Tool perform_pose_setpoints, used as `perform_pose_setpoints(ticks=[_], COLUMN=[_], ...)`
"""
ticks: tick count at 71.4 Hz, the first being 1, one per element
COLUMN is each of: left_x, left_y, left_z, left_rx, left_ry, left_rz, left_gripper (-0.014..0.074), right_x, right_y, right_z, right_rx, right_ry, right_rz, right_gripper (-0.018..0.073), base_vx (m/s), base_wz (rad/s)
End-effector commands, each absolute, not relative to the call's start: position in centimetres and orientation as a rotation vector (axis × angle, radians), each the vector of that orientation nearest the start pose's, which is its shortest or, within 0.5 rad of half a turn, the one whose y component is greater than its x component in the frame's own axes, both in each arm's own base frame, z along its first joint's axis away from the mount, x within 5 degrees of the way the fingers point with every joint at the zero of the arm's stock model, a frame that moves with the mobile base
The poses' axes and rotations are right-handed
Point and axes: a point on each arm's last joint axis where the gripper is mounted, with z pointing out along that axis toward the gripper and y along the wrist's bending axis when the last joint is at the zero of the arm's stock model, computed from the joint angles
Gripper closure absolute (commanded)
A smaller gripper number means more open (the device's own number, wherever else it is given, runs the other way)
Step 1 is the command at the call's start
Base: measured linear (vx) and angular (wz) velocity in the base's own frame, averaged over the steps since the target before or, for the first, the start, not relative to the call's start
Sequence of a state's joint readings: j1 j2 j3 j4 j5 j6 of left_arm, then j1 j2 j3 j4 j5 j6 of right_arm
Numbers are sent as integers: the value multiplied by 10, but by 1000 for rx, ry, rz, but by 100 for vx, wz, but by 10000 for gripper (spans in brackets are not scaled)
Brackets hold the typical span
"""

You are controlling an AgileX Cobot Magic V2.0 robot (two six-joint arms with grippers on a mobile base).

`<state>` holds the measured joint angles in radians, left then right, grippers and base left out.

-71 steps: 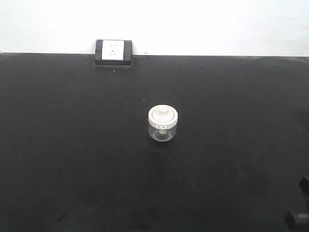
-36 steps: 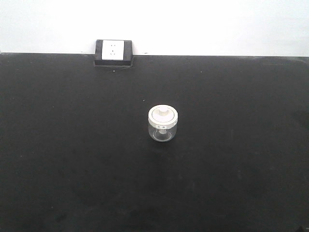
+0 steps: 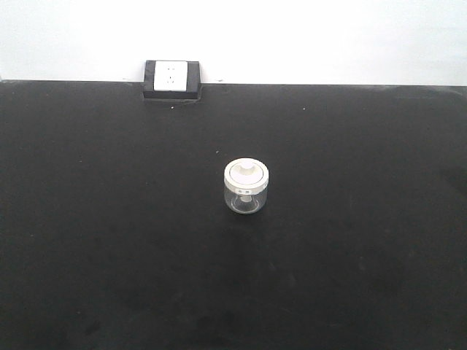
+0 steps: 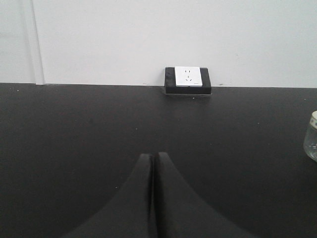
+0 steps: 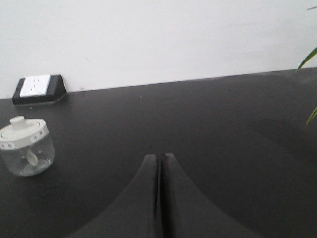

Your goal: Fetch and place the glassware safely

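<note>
In the front-facing view neither arm shows. The left wrist view cuts the glass jar (image 4: 312,135) off at its right frame edge, so only a sliver of lid and clear wall shows there. In the right wrist view two thin green leaves (image 5: 309,59) poke in at the right edge; what they belong to is out of frame. Something pale sits inside the jar below the lid (image 3: 246,174), too small to identify.

The left gripper (image 4: 152,163) has its dark fingers pressed together, holding nothing; the jar stands ahead of it and well off to its right. The right gripper (image 5: 160,163) is likewise closed on nothing, with the jar ahead and well to its left, apart from the fingertips.

The jar stands upright, lid on, near the middle of the black worktop (image 3: 109,219). A white wall socket in a black frame (image 3: 171,79) sits at the worktop's rear edge, against the white wall (image 3: 328,36), behind and left of the jar.
</note>
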<state>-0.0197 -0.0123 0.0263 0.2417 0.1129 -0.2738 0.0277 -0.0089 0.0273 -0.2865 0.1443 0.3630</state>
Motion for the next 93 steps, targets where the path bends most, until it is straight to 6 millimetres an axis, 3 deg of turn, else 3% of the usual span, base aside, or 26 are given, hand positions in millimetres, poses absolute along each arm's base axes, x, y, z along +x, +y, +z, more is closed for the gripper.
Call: perform_pose_setpoints(ticks=[1, 93], left_x=[57, 57], left_y=[-1, -1], left_z=[193, 193], left_rx=[-22, -22], left_ry=[1555, 1555], left_rz=[-54, -54], left_gripper=[603, 603], right_x=[56, 56], right_y=[-2, -2], right_z=[189, 187], right_rx=[54, 58], right_ry=[1615, 1636], right_rz=[42, 34], right_gripper=[567, 567], base_vx=[0, 0], base_wz=[0, 0])
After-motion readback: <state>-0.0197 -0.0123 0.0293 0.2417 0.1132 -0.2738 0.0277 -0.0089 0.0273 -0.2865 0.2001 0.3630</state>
